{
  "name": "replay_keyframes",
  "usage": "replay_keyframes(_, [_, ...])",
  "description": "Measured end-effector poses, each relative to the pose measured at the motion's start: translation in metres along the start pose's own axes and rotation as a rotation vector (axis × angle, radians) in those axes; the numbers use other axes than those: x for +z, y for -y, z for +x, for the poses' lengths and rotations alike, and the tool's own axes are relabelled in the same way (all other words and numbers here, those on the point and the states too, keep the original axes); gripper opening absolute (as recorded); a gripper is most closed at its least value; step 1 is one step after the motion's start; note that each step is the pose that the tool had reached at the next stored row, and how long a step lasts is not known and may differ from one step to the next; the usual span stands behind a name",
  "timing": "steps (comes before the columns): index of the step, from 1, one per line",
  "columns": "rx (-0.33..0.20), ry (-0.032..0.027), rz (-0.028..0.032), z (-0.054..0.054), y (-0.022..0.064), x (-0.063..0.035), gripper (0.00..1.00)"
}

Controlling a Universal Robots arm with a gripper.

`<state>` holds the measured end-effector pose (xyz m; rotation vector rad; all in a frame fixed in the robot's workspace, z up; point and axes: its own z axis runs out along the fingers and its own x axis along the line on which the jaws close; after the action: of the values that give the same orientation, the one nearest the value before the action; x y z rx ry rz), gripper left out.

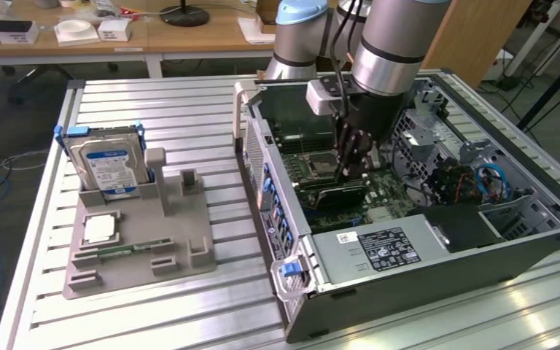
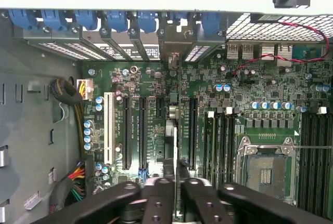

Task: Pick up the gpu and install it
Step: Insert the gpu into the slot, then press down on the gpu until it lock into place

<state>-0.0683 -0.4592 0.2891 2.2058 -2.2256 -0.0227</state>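
The gpu (image 1: pixel 343 195) stands on edge inside the open computer case (image 1: pixel 513 251), a thin dark card over the motherboard (image 2: pixel 260 89). In the wrist view the gpu (image 2: pixel 175 130) shows edge-on as a narrow strip running along an expansion slot toward the rear brackets. My gripper (image 1: pixel 351 173) reaches straight down into the case. Its two black fingers (image 2: pixel 158 200) sit close together, one on each side of the card's top edge, so my gripper (image 2: pixel 177 185) is closing on the gpu.
To the exterior view's left, a grey holder (image 1: pixel 178 251) on the slatted table carries a hard drive (image 1: pixel 110 164), a processor (image 1: pixel 100 227) and a memory stick (image 1: pixel 125 249). The power supply (image 1: pixel 387 248), the drive cage and blue cables (image 1: pixel 494 181) crowd the case around the card.
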Motion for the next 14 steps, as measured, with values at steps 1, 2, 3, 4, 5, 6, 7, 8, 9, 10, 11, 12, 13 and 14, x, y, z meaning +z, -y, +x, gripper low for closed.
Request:
replay_keyframes(1, [0.0,0.0001,0.0,0.0,0.0,0.0,0.11])
replay_keyframes(2, [0.0,0.0003,0.0,0.0,0.0,0.0,0.11])
replay_keyframes(3, [0.0,0.0004,0.0,0.0,0.0,0.0,0.11])
replay_keyframes(4, [0.0,0.0005,0.0,0.0,0.0,0.0,0.11])
replay_keyframes(5, [0.0,0.0007,0.0,0.0,0.0,0.0,0.11])
replay_keyframes(6, [0.0,0.0074,-0.0001,0.0,0.0,0.0,0.11])
replay_keyframes(7, [0.0,0.0139,-0.0001,0.0,0.0,0.0,0.11])
replay_keyframes(8, [0.0,0.0141,-0.0001,0.0,0.0,0.0,0.11])
replay_keyframes(9, [0.0,0.0142,-0.0002,0.0,0.0,0.0,0.11])
replay_keyframes(10, [0.0,0.0143,-0.0002,0.0,0.0,0.0,0.11])
replay_keyframes(11, [0.0,0.0145,-0.0002,0.0,0.0,0.0,0.11])
replay_keyframes(12, [0.0,0.0146,-0.0002,0.0,0.0,0.0,0.11])
replay_keyframes(13, [0.0,0.0146,-0.0002,0.0,0.0,0.0,0.11])
replay_keyframes(14, [0.0,0.0146,-0.0002,0.0,0.0,0.0,0.11])
